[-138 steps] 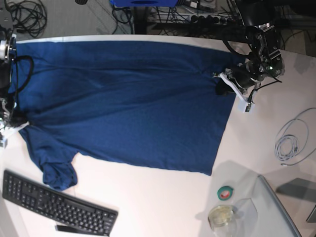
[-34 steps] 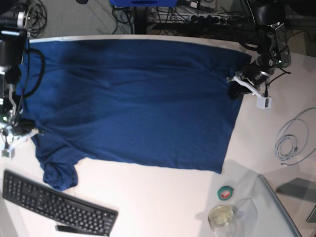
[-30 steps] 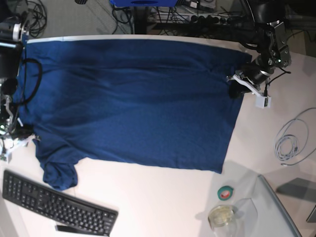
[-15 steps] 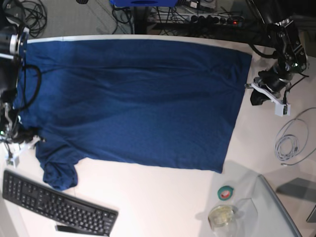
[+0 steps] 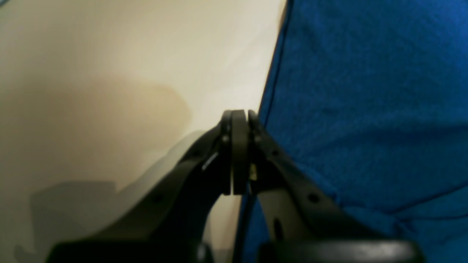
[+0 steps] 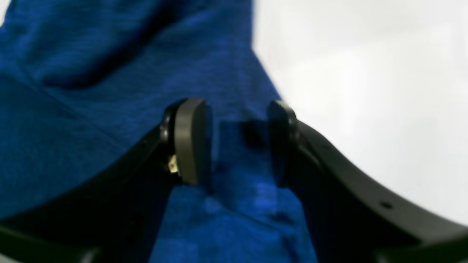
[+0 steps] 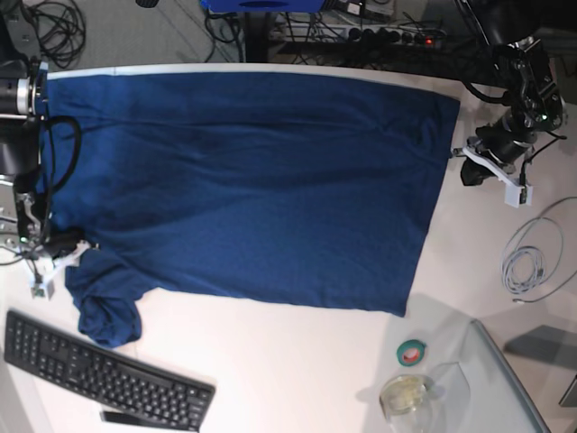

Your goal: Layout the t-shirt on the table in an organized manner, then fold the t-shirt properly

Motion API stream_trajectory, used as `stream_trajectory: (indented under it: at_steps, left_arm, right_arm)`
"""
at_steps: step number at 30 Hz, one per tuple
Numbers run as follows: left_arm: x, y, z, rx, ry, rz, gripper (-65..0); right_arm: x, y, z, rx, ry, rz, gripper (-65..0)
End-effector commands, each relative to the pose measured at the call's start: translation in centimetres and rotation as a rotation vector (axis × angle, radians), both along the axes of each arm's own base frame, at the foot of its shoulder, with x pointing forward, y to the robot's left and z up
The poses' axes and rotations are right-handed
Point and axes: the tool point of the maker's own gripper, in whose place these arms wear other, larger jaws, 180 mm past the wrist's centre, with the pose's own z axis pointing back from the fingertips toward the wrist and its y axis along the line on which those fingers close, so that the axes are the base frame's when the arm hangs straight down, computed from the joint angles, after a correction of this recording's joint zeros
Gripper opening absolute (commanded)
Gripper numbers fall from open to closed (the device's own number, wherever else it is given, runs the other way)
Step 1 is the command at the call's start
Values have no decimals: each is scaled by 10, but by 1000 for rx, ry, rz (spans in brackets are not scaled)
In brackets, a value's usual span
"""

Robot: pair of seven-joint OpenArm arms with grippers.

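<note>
Nearest me, at seven o'clock, a black keyboard [image 7: 104,372] lies at the table's [image 7: 297,361] front edge, with a green tape roll [image 7: 413,352] and a small clear dish [image 7: 406,394] off toward five. Just beyond, the t-shirt [image 7: 243,180] is spread wide and mostly flat across the white top, its hem edge running along three o'clock, one sleeve [image 7: 106,307] bunched up at eight. Over at nine o'clock the right gripper [image 6: 234,142] sits on that crumpled side, jaws parted with blue cloth lying between the pads; whether they pinch it, I cannot tell. Far side, at two o'clock, the left gripper [image 5: 237,153] is clenched tight on nothing, over bare table just beside the shirt's edge. A coiled grey cable [image 7: 532,257] rests at three.
</note>
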Motion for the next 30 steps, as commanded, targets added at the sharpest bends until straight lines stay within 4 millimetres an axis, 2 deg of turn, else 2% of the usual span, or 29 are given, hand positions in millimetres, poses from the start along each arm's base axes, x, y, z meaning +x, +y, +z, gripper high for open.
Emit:
stream_trajectory:
  at_steps: [1, 9, 10, 14, 15, 19, 21, 23, 26, 28, 30]
  left_arm:
    - [11, 8, 15, 13, -55, 5, -650]
    - [12, 9, 15, 15, -56, 5, -650]
    - [12, 9, 15, 15, -56, 5, -650]
    - [21, 6, 19, 17, -67, -3, -650]
    - [22, 6, 19, 17, -68, -5, -650]
    - [27, 6, 22, 18, -79, -7, -650]
    - [32, 2, 24, 10, -90, -7, -650]
    - [34, -6, 23, 0, -89, -23, -650]
    - [41, -40, 17, -31, -82, -100, -650]
    - [43, -63, 11, -64, -78, -131, -650]
    - [43, -81, 8, -90, -75, -152, -650]
  right_arm:
    - [14, -15, 16, -22, -50, -16, -384]
    - [7, -22, 8, -28, -48, -27, -396]
    - [7, -22, 8, -27, -47, -26, -419]
    - [8, -21, 9, -27, -51, -23, -623]
    - [9, -21, 10, -27, -52, -22, -650]
    - [17, -15, 18, -25, -79, -9, -642]
    - [16, -14, 17, -23, -59, -5, -632]
    - [15, -13, 17, -20, -29, -3, -582]
    - [27, -10, 34, -30, -48, 17, -416]
    - [25, -9, 36, -36, -59, 24, -300]
    - [26, -10, 41, -48, -77, 32, -234]
